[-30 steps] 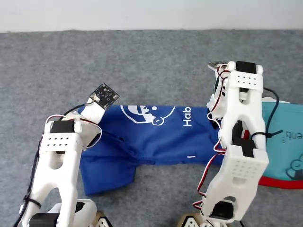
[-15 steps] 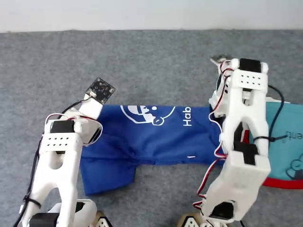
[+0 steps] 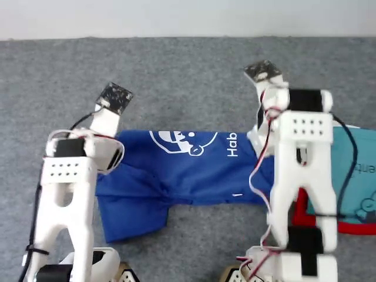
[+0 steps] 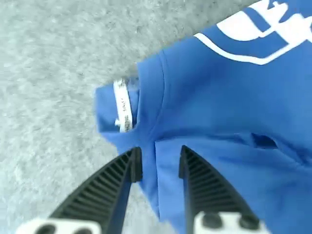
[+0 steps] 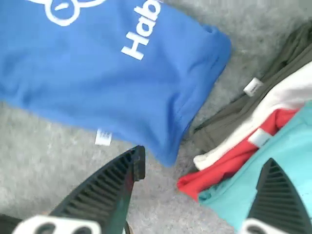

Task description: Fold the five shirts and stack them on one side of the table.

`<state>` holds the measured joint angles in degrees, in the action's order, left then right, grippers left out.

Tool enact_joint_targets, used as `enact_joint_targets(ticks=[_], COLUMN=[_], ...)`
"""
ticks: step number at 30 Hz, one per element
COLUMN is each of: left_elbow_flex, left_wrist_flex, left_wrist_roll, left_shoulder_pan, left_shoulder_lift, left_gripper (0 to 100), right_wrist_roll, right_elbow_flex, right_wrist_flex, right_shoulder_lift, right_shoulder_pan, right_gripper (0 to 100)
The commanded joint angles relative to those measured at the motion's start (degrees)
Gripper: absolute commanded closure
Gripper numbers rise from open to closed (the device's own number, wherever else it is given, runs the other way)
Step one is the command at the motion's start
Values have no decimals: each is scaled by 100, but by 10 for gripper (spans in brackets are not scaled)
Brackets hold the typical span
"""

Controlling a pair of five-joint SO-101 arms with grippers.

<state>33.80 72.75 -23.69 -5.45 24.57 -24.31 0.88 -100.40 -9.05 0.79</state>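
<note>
Partly folded blue shirt (image 3: pixel 188 170), stack (image 3: pixel 358 194) beside (four)

Blue shirt (image 3: pixel 188 173) lies on grey table (image 3: pixel 176 76) near teal shirt (image 3: pixel 363 191)

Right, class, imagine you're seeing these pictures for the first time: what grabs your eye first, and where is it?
The bright blue shirt with white print stands out first, lying across the middle of the grey table. At its right end sits a pile of shirts, teal on top over red, white and olive. The left hand hangs open over the blue shirt's collar.
</note>
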Motion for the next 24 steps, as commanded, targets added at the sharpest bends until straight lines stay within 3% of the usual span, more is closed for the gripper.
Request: enact_joint_targets(ticks=[1, 4, 8, 14, 24], left_elbow_flex=[-725, -312, 857, 2422, 2844], left_wrist_flex=[1820, 2453, 2084, 738, 457], left_wrist_roll=[-554, -1275, -1916, -1908, -1943], left_shoulder_pan=[18, -26, 26, -79, 220], left_shoulder_lift=[114, 114, 70, 70, 70], left_gripper=[867, 869, 878, 877, 882], right_wrist_roll=[-457, -519, -519, -527, -501], right_elbow_flex=[-747, -1327, -1582, -1582, -1600], right_wrist_flex=[-171, -84, 136, 136, 259], right_shoulder_lift=[-804, -1033, -1059, -1059, -1051], right_shoulder_pan=[136, 13, -268, -321, -312], right_gripper=[634, 634, 634, 634, 634])
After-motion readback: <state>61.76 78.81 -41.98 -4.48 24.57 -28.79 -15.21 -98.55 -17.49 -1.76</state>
